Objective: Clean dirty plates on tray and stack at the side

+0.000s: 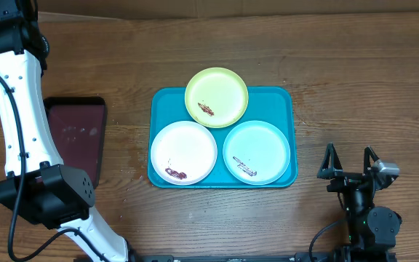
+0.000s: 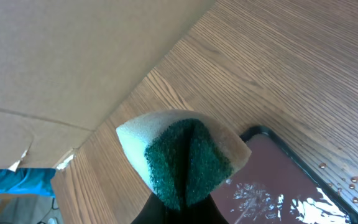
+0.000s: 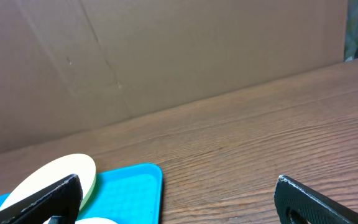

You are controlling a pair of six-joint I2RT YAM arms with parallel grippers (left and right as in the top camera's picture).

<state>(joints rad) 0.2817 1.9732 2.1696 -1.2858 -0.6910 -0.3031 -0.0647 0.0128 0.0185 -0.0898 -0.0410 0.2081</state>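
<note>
Though barely in view, left claw (image 2: 178, 213) seemingly pinching sponge (image 2: 185, 155); right claw (image 1: 349, 161) agape.

The table (image 1: 355, 65) is viewed whole, straight down, from overhead; the left wrist view is aimed obliquely down, close on a sponge (image 2: 185, 158) and the maroon tray (image 2: 272, 163); the right wrist view is set low, facing across the turquoise tray (image 3: 132, 186) and yellow-green plate (image 3: 61, 167), both shared with overhead.
</note>
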